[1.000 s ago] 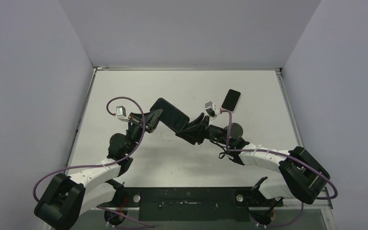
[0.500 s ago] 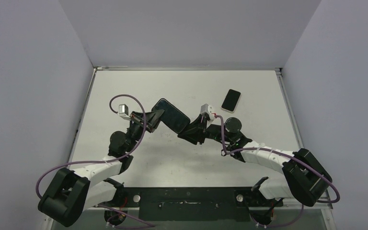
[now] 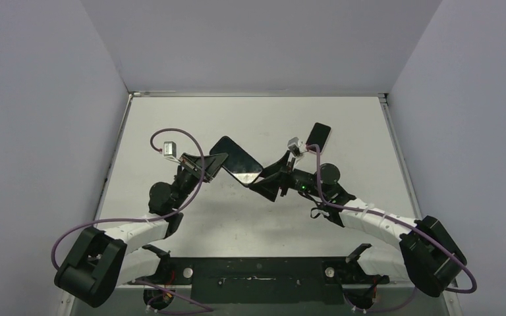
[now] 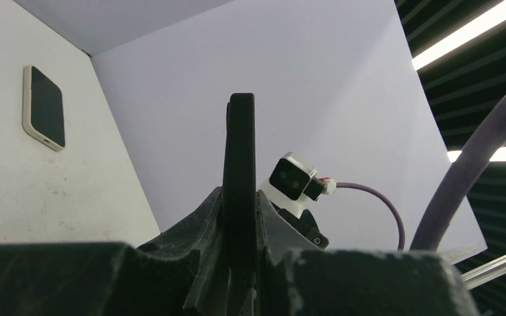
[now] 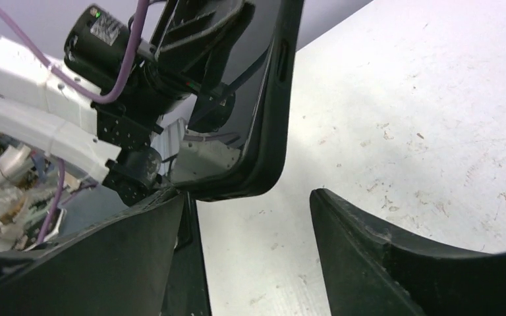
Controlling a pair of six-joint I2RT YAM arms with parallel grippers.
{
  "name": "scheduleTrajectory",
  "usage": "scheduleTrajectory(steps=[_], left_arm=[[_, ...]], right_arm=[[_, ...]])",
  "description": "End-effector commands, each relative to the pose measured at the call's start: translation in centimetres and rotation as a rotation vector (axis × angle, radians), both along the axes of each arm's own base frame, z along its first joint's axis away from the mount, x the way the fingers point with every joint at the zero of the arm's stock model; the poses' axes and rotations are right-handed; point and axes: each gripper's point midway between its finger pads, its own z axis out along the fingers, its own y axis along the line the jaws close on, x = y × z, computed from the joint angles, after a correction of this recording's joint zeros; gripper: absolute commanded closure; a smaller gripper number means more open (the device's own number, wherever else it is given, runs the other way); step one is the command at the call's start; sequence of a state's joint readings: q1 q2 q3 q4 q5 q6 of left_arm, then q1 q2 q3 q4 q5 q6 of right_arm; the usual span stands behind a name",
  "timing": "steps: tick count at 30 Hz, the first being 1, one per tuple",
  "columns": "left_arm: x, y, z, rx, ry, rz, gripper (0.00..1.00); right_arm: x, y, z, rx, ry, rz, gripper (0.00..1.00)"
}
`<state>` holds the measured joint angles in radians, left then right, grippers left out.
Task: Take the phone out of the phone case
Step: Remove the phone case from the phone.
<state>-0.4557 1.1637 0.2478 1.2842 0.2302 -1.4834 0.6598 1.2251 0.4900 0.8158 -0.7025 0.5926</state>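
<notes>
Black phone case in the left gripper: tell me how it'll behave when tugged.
Likely fairly stiff: the black phone case stands straight from the left gripper's pinch at one end. Probably light, since that narrow grip holds it aloft. Its glossy rim might slip in the open right gripper.

Black phone case [image 3: 237, 160]; phone [image 4: 43, 107] perhaps cream-edged.

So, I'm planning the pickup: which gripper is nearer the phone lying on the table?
Right. The right gripper is open just near-left of the phone; the left gripper, clamping the case, is farther left.
</notes>
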Motion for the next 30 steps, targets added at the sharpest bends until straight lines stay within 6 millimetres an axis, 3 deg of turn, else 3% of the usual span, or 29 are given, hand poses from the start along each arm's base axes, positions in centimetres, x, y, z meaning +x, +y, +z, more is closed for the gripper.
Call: scheduleTrajectory(steps=[1,8,18,30], left_arm=[[-1.3,1.0,3.2,0.011,-0.185,0.065,1.00],[0.0,1.6,3.5,0.061,-0.193,0.154,1.00],[-0.3,1.2,4.2,0.037,-0.214,0.123,1.00],[-0.4,1.1,4.2,0.041,-0.213,0.115,1.00]], right_arm=[[0.5,-1.5,4.1,0.108,0.001,-0.097,0.26],[-0.3,-2.9,5.7,0.154,0.083,-0.166,0.18],[-0.5,-1.7,5.7,0.174,0.178,-0.111,0.23],[-0.8,-1.2,6.7,0.201,0.163,-0.071,0.27]])
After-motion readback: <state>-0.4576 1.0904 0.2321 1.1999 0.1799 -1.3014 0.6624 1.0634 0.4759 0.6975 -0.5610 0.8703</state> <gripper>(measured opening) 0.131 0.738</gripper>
